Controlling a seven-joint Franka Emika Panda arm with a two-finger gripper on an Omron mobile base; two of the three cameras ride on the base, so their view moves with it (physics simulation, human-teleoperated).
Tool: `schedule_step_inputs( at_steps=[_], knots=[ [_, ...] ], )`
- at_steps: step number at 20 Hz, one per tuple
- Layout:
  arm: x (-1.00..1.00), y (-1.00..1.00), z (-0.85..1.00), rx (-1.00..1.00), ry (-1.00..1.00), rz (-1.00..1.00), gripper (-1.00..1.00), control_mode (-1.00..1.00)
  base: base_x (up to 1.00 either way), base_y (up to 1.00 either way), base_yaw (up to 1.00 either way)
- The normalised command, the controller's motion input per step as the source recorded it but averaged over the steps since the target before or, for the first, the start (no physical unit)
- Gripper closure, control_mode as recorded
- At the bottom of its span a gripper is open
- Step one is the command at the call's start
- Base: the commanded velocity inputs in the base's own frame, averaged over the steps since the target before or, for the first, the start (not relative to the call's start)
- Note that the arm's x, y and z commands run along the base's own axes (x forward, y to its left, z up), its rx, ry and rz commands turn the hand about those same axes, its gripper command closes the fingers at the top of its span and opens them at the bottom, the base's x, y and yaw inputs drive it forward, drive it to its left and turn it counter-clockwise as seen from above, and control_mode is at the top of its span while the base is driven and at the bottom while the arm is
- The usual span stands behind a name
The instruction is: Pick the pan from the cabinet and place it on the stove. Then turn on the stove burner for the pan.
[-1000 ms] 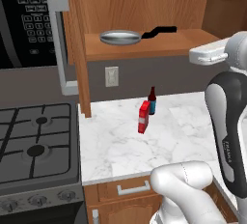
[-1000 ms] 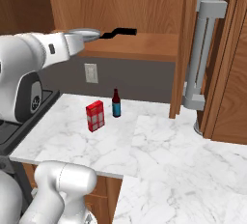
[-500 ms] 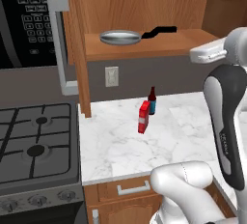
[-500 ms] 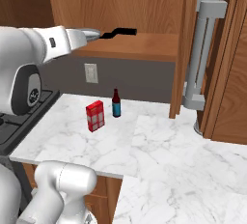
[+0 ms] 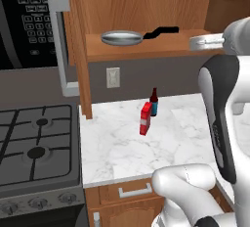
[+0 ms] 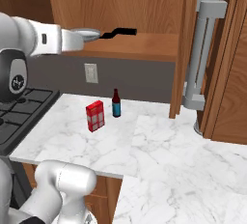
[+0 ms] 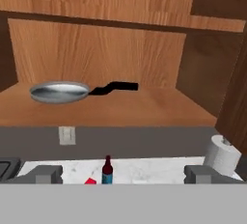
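Note:
The silver-grey pan (image 5: 121, 37) lies on the lower shelf of the open wooden cabinet (image 5: 146, 1), its black handle pointing right. The hand view shows the pan (image 7: 60, 92) ahead and to the left, well beyond my fingers. My gripper (image 7: 124, 175) is open and empty, its fingertips (image 7: 46, 174) standing wide apart. It hovers at shelf height in front of the cabinet, right of the pan, gripper (image 5: 196, 41). From the other side the gripper (image 6: 87, 36) overlaps the pan (image 6: 92, 33). The stove (image 5: 34, 143) sits low at the left with its larger burner (image 5: 36, 152) and knobs (image 5: 29, 204).
A red box (image 5: 145, 118) and a dark bottle (image 5: 154, 102) stand on the marble counter (image 5: 127, 147) under the shelf. The black microwave (image 5: 24, 20) hangs over the stove. Open cabinet doors with bar handles (image 5: 58, 45) (image 6: 205, 54) flank the shelf. A paper towel roll (image 7: 222, 155) stands at the right.
My hand has risen a little and edged toward the cabinet shelf. The pan has not moved.

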Motion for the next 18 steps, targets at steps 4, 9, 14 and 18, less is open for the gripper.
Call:
schedule_step_inputs(
  at_steps=[4, 9, 14, 18],
  knots=[
    [0.00, 0.03, -0.18, 0.19, -0.03, -0.15, -1.00, -1.00, 0.00, 0.00, 0.00],
    [-0.03, 0.00, -0.30, 0.29, -0.15, -0.13, -1.00, -1.00, 0.00, 0.00, 0.00],
    [0.00, 0.00, -0.04, 0.32, -0.05, -0.03, -1.00, -1.00, 0.00, 0.00, 0.00],
    [0.00, 0.00, 0.03, 0.32, 0.00, 0.00, -1.00, -1.00, 0.00, 0.00, 0.00]
  ],
)
